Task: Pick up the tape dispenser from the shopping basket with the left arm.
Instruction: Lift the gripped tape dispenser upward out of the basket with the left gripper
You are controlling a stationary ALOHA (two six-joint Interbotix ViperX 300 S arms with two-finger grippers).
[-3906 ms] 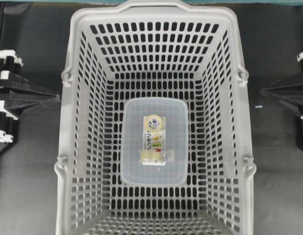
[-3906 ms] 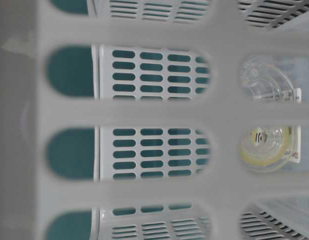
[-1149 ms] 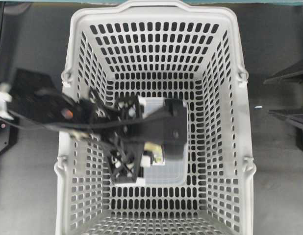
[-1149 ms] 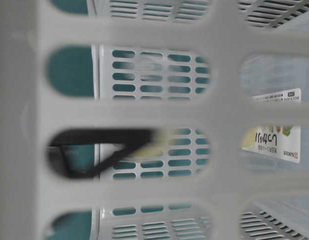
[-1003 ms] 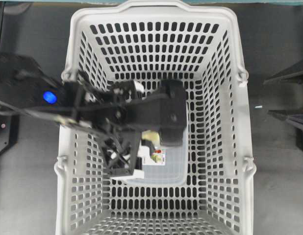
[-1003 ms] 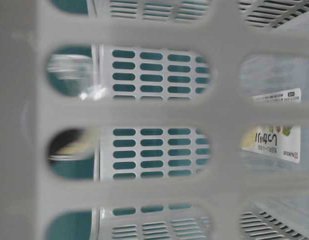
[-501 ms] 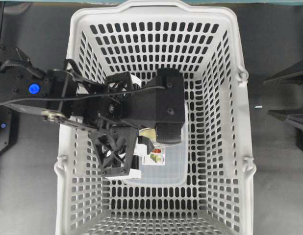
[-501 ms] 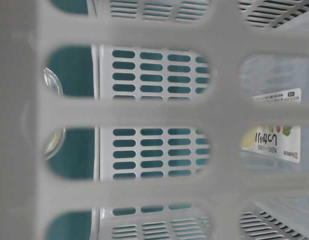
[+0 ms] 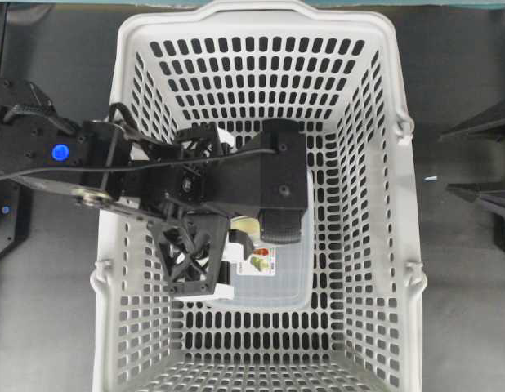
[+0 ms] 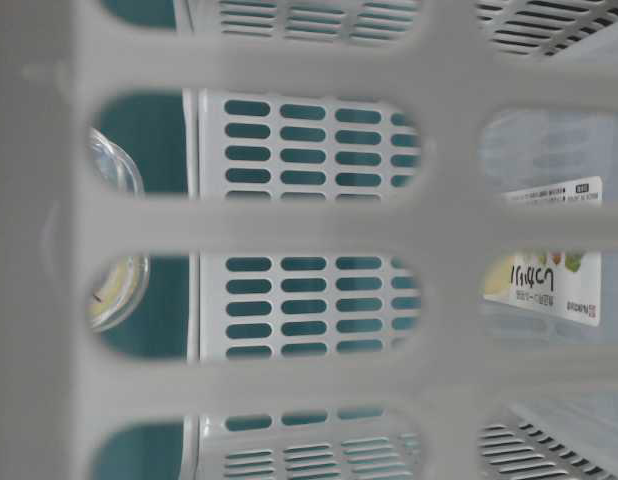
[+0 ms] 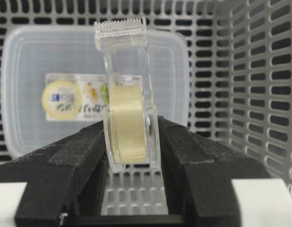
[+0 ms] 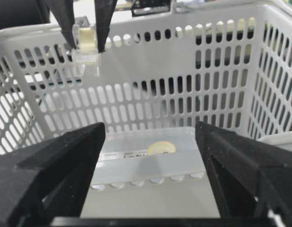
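My left gripper (image 9: 240, 233) is inside the light-grey shopping basket (image 9: 261, 12) and shut on the tape dispenser (image 9: 246, 225). In the left wrist view the clear dispenser (image 11: 129, 109) with its cream roll stands upright between the black fingers (image 11: 198, 156), above the basket floor. The right wrist view shows the dispenser (image 12: 87, 47) hanging from the left gripper (image 12: 88, 40) near rim height. The table-level view shows it (image 10: 114, 285) at the far left. Its white and yellow-green card (image 9: 265, 263) lies below. My right gripper (image 9: 445, 162) is open and empty outside the basket.
A large translucent rounded-rectangle box (image 9: 277, 286) lies on the basket floor under the left gripper, with the printed card (image 11: 73, 97) on it. The basket's slotted walls (image 11: 259, 71) rise on all sides. The right gripper's fingers (image 12: 51, 165) face the basket wall (image 12: 184, 61).
The left arm has reached into the basket, closed on the dispenser and lifted it off the card and box. In the last half second it has hardly moved. The right jaws have opened.
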